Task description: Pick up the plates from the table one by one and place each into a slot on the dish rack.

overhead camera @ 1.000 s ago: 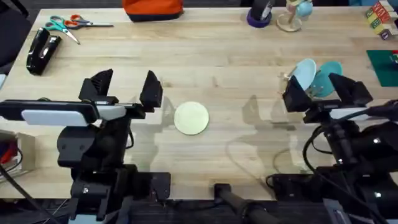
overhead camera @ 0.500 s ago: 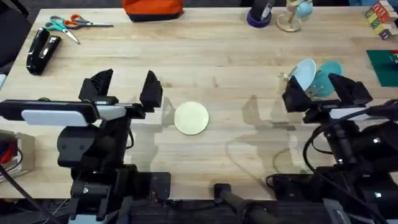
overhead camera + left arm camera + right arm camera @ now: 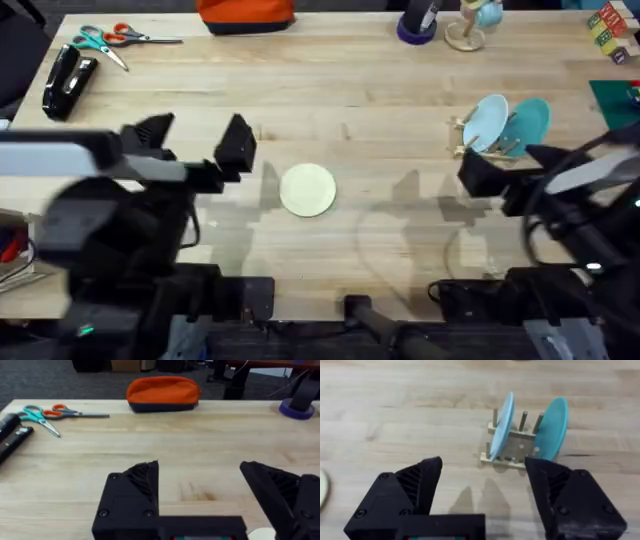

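Hovering with fingers spread, empty: left claw (image 3: 195,140) beside the cream plate (image 3: 308,190) lying flat mid-bench (image 3: 350,90). Hanging open too: right claw (image 3: 480,490) near the rack (image 3: 512,442), holding light blue plate (image 3: 487,122) and teal plate (image 3: 528,124) on edge.

A plate (image 3: 308,189) lies flat at the table's (image 3: 360,110) centre. The dish rack (image 3: 478,140), at three o'clock from it, holds two plates (image 3: 509,123) on edge.
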